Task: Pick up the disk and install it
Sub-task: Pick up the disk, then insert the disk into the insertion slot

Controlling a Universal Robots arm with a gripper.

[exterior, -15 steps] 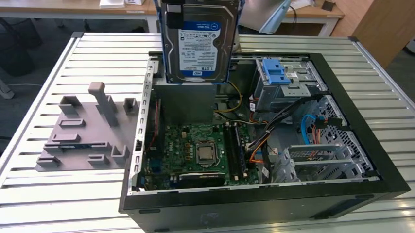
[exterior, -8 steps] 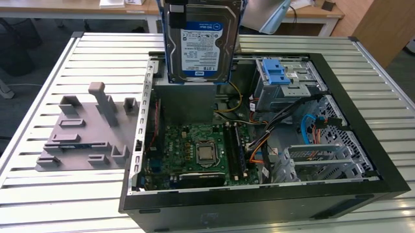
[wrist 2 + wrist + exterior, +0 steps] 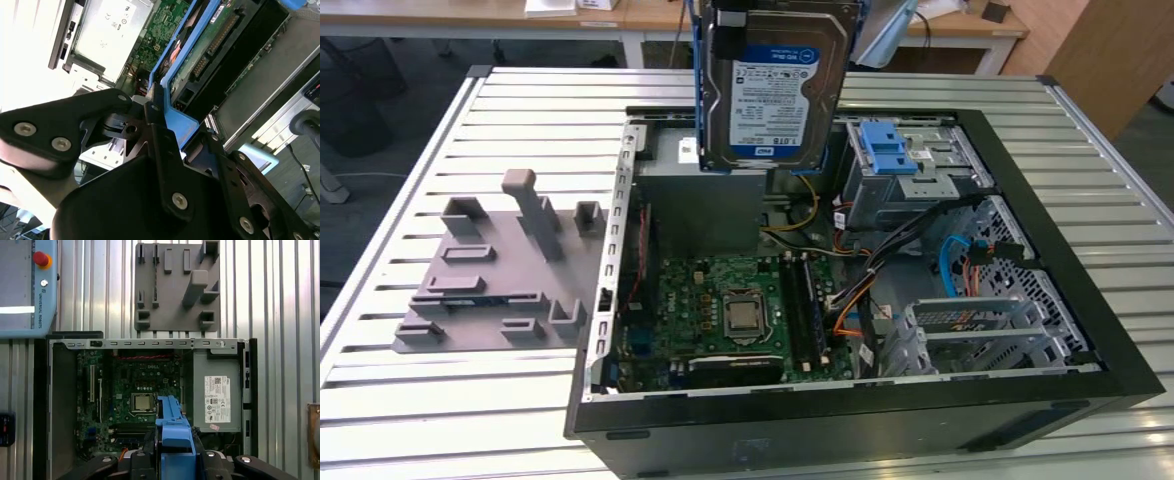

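My gripper (image 3: 176,124) is clamped on the blue carrier frame at one end of the disk (image 3: 212,42), jaws pressed to either side of the frame, as seen in the second wrist view. The disk hangs from me on end. In the exterior view it sits at the top centre of the frame, long axis vertical, label facing the camera, clear above the open computer case (image 3: 854,425) and touching nothing inside it.

Under its lower edge is the far end of the case, beyond the motherboard (image 3: 734,305). The drive cage (image 3: 914,190) with the blue latch (image 3: 891,150) lies lower, just toward the exterior view's right of the disk. I judge that sideways offset, and the disk's upright axis, to be what matters here.

Well apart, at the exterior view's left, a grey fixture plate (image 3: 494,285) rests on the slatted table (image 3: 440,420).
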